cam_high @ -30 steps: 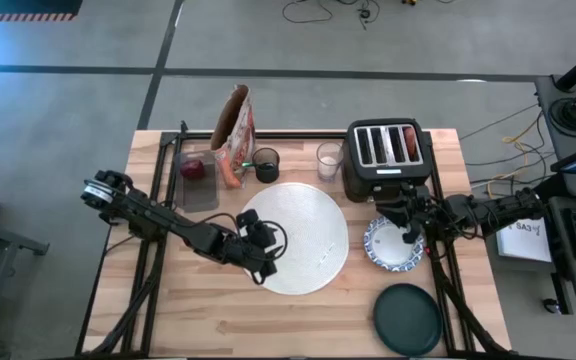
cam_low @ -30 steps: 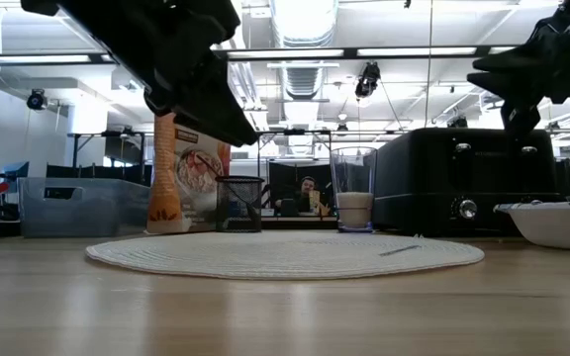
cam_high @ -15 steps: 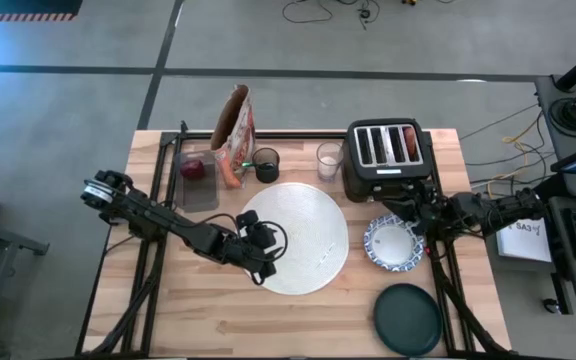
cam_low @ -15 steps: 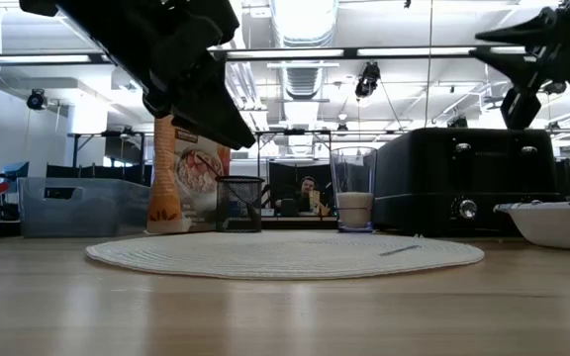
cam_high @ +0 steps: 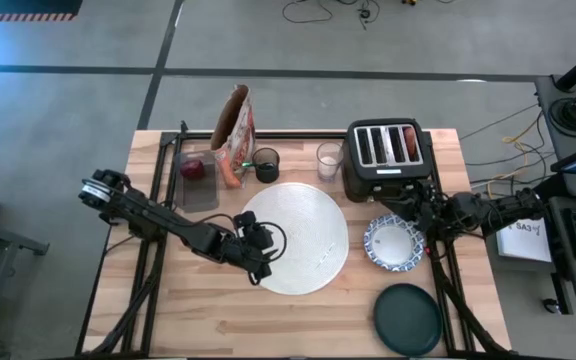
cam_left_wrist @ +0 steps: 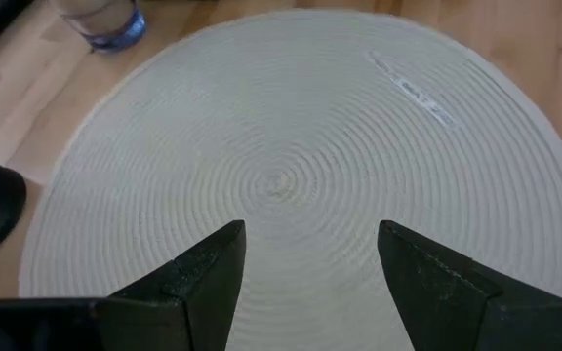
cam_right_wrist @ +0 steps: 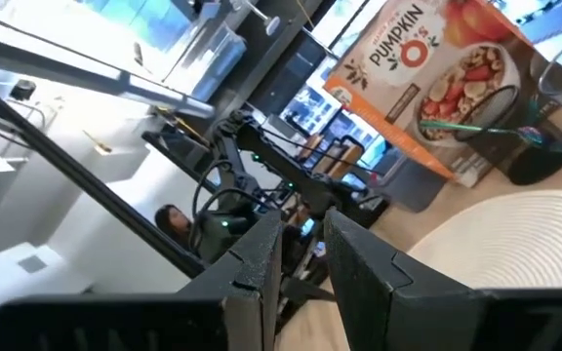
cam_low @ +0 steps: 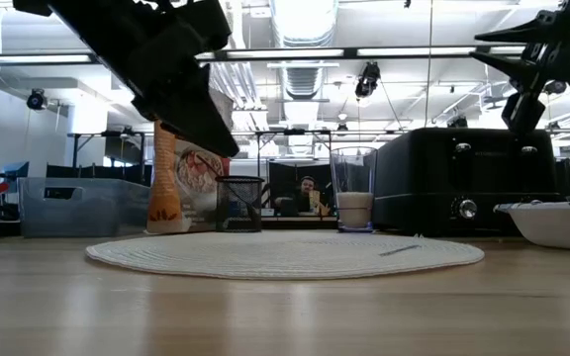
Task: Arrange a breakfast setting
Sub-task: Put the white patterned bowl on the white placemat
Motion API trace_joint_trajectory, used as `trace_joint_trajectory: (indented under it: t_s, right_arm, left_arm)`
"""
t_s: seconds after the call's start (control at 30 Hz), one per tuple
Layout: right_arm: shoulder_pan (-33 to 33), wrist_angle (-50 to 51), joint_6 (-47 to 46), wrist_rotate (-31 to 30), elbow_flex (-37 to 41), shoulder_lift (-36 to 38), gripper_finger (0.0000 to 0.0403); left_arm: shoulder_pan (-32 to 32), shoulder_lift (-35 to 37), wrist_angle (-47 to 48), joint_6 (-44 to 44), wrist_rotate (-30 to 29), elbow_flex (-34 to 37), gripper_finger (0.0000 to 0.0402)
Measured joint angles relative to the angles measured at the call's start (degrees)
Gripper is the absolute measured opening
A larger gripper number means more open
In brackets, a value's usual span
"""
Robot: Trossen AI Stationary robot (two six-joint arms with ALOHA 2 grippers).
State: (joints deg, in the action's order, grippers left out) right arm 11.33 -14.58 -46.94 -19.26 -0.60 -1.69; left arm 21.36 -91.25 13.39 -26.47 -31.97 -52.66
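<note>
We are hovering our right gripper [cam_high: 408, 207] high above the far rim of the blue-and-white patterned ceramic bowl [cam_high: 394, 243], right of centre in the overhead frame, directly in front of the black four-slot toaster [cam_high: 386, 155]. The risk here, as we judge it: any low sweep toward the big round white woven mat [cam_high: 298, 237] could clip the bowl's rim or knock the toaster — the gap between them looks tight. The fingers are standing nearly closed with only a narrow slit between them, gripping nothing (the wrist camera is pointing up into the room). Our left gripper [cam_left_wrist: 305, 258] is hanging over the mat's left edge, fingers spread wide and empty, wrist angled down. The dark green round plate [cam_high: 408, 318] is waiting at lower right — untouched, well apart from the mat.
</note>
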Motion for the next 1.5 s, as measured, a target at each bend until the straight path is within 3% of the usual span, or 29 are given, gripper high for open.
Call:
trace_joint_trajectory:
  t_s: [0.3,0.47,0.7,0.9,1.27,1.5]
  right_arm:
    - [0.00,6.29,6.81,-0.28,-4.42,-0.59,0.0073]
    - [0.00,25.30,4.84,-0.25,-13.76,-2.98,0.0073]
    - [0.02,50.01,-11.24,0.98,-23.25,-11.48,0.0073]
    - [0.02,53.31,-18.03,8.44,-26.17,-22.28,0.0073]
    - [0.02,53.06,-18.64,18.48,-30.15,-39.04,0.0073]
    - [0.04,53.24,-20.43,23.88,-32.84,-47.35,0.0112]
  left_arm:
    - [1.10,0.79,0.93,-0.74,0.00,-0.02,0.0219]
    - [1.93,0.73,1.29,-2.77,-0.02,-0.02,0.0219]
    - [2.61,0.73,3.12,-6.23,-0.46,-0.02,0.0219]
    - [2.61,0.73,2.97,-8.20,-0.56,-0.02,0.0219]
    - [3.79,0.51,2.91,-10.08,-0.48,-0.02,0.0219]
    - [5.01,0.51,3.85,-10.26,-0.46,0.00,0.0219]
